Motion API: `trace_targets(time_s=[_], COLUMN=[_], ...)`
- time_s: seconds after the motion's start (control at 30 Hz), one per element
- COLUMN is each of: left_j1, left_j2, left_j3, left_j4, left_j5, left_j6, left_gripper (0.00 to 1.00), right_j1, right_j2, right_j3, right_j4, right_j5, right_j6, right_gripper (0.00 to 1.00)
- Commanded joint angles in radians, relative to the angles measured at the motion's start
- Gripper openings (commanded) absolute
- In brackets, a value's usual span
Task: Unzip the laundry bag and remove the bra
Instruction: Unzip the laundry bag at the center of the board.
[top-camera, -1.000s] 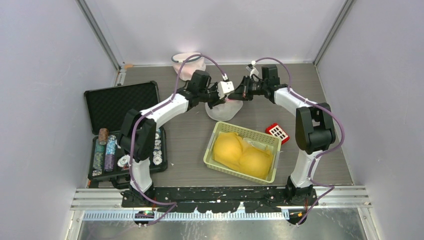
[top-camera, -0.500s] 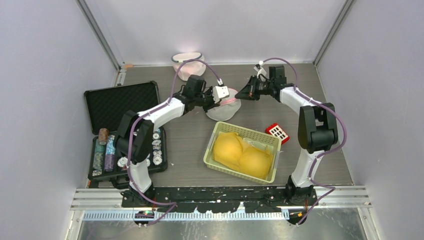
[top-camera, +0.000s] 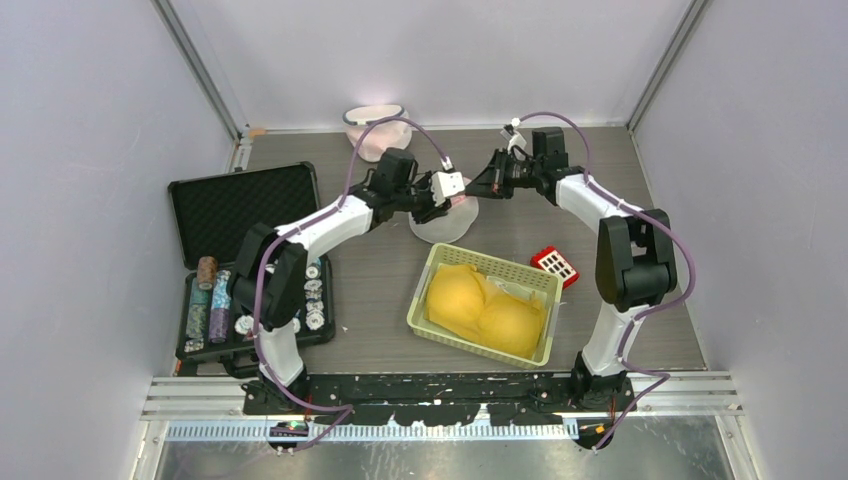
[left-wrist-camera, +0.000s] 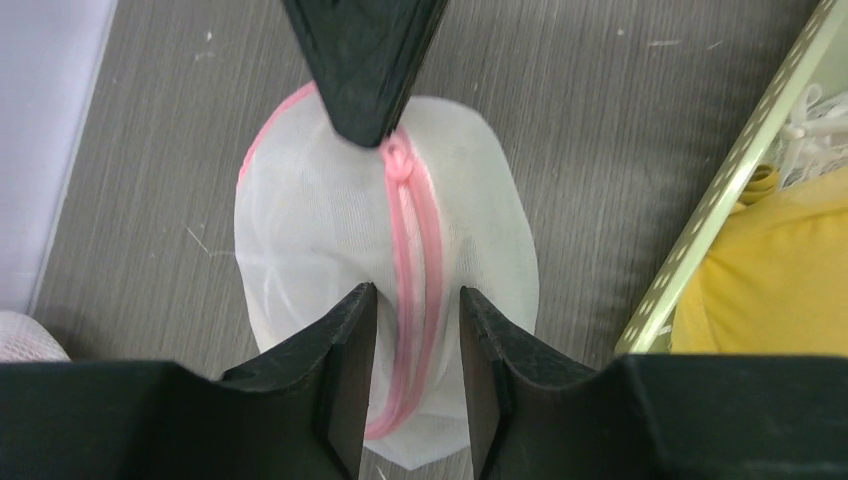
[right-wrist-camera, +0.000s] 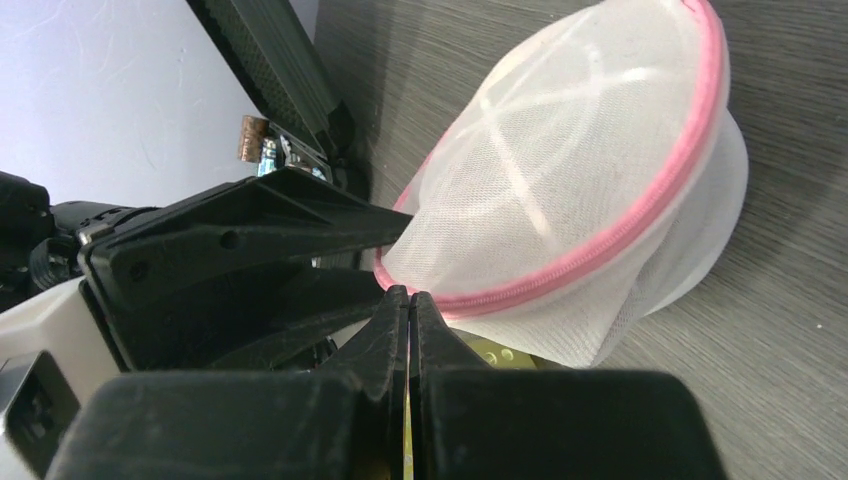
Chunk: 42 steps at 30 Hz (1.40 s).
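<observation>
The white mesh laundry bag (top-camera: 443, 222) with its pink zipper (left-wrist-camera: 410, 250) stands at mid table, puffed up. My left gripper (left-wrist-camera: 415, 295) (top-camera: 452, 200) is partly open at the bag's near edge, one finger either side of the zipper. At the zipper's end my right gripper (right-wrist-camera: 410, 295) (top-camera: 472, 190) is shut on the pink zipper pull (left-wrist-camera: 397, 152). Pink zipper (right-wrist-camera: 600, 240) runs closed round the bag's rim in the right wrist view. I cannot make out a bra through the mesh.
A green basket (top-camera: 432, 275) holding yellow bras (top-camera: 485, 305) sits just in front of the bag. A red object (top-camera: 555, 264) lies to its right. An open black case (top-camera: 240, 205) with poker chips is on the left. A second mesh bag (top-camera: 377, 128) rests at the back wall.
The right gripper has drawn back a little from the bag's top and then eased left again. The left gripper shifted slightly left and opened partway.
</observation>
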Motion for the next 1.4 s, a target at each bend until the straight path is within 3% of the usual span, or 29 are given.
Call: trace_targets(time_s=[0.0,0.13,0.37,0.8,0.9,1.0,1.37], left_j1=[-0.027,-0.033,-0.025,0.026,0.023,0.012,-0.037], left_j2=[-0.031,-0.009,-0.023,-0.071,-0.079,-0.096,-0.093], left_j3=[0.080,0.104,0.069,-0.053,-0.043,-0.025,0.064], left_j4=[0.025,0.029,0.027,0.035,0.027,0.006,-0.022], left_j5=[0.013,0.011,-0.023,-0.056,-0.052,-0.043,-0.014], left_j6=[0.006,-0.009,-0.010,0.085,0.075,0.069,0.047], left_gripper=[0.38,0.30,0.02,0.00,0.09,0.26,0.42], right_j1=[0.009,0.008,0.006,-0.055,-0.048,-0.035,-0.006], right_j2=[-0.073,-0.078,-0.079,-0.068,-0.070,-0.076,-0.089], right_j3=[0.001,-0.003,0.002,0.024,0.014,0.000,-0.008], right_j4=[0.055,0.055,0.045,-0.024,0.002,0.018,0.046], right_j5=[-0.022,-0.023,-0.024,-0.026,-0.029,-0.029,-0.026], right_j6=[0.013,0.012,-0.005,-0.061,-0.036,-0.021,-0.008], right_gripper=[0.01,0.01,0.01,0.01,0.01,0.01,0.01])
